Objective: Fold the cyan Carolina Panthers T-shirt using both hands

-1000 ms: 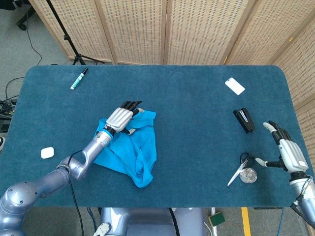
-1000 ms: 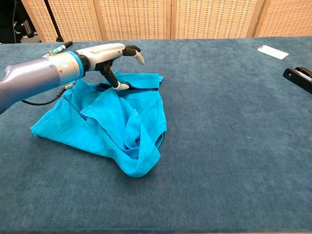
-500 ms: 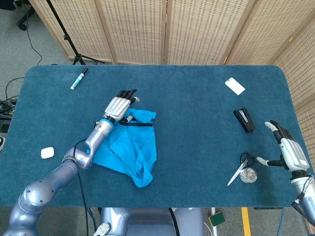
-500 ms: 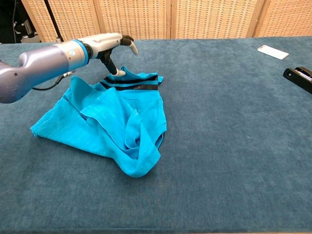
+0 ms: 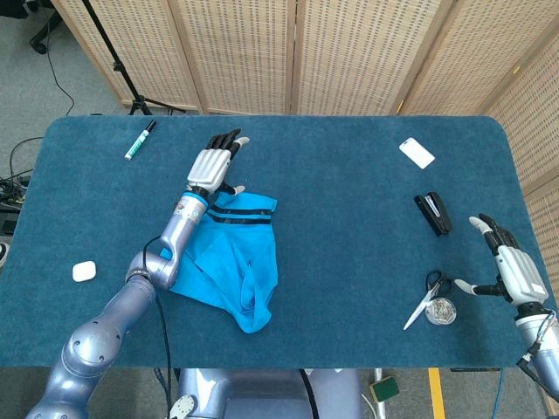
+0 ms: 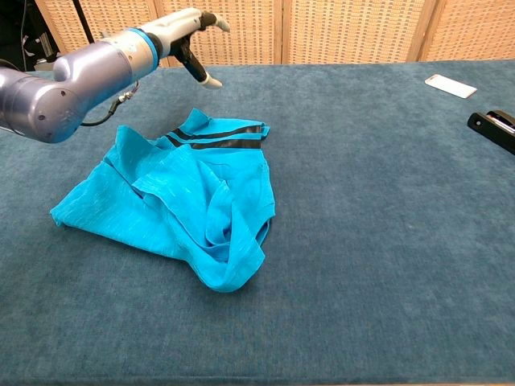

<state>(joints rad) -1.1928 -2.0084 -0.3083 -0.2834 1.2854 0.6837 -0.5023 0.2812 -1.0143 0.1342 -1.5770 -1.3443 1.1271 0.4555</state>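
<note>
The cyan T-shirt [image 5: 231,257] [image 6: 189,201] lies crumpled on the blue table, left of the middle, with a black-striped sleeve edge turned up at its far side. My left hand [image 5: 214,162] [image 6: 189,32] hovers above and beyond that far edge, fingers apart, holding nothing and clear of the cloth. At the table's right edge my right hand [image 5: 511,266] stays open, far from the shirt; the chest view does not show it.
A green marker [image 5: 139,140] lies at the far left, a white earbud case [image 5: 83,271] near the left edge. On the right lie a white phone [image 5: 417,153] [image 6: 450,85], a black stapler [image 5: 433,213] [image 6: 492,127], scissors [image 5: 423,301] and a small round container of clips or pins.
My left hand has lifted off the shirt's far edge and moved away toward the back of the table, uncovering the black-striped sleeve. The right hand has barely moved.
</note>
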